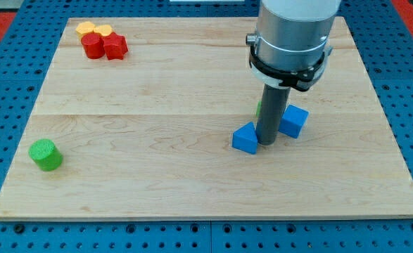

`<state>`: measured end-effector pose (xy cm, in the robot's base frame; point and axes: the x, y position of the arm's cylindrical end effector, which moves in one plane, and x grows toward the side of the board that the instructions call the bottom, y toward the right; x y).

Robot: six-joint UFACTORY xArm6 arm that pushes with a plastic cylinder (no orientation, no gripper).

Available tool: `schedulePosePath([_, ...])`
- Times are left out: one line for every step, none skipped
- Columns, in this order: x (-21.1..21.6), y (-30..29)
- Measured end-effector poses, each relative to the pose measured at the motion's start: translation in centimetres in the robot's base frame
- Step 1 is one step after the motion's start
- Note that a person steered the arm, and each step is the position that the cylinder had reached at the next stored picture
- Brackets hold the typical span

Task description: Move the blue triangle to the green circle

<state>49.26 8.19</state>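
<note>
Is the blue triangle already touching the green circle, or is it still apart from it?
Apart. The blue triangle lies beside my tip, while the green circle stands far off at the view's left.

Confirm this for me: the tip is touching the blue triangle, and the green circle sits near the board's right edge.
Not quite. My tip is against the blue triangle, but the camera view shows the green circle near the board's left edge, not the right.

- Wide silver-grey metal cylinder, smooth and a little shiny.
- Black ring clamp around its lower edge.
- Straight dark rod below, ending in my tip (267,143).
</note>
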Motion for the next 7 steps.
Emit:
schedulePosePath([-0.2,-1.6])
schedulePosePath([-0.3,-3.4])
schedulePosePath([-0.2,-5.7])
schedulePosePath([-0.1,-8.5])
schedulePosePath([-0.1,-11.3])
schedulePosePath([-0.1,-13.9])
schedulePosePath([-0.1,-16.5])
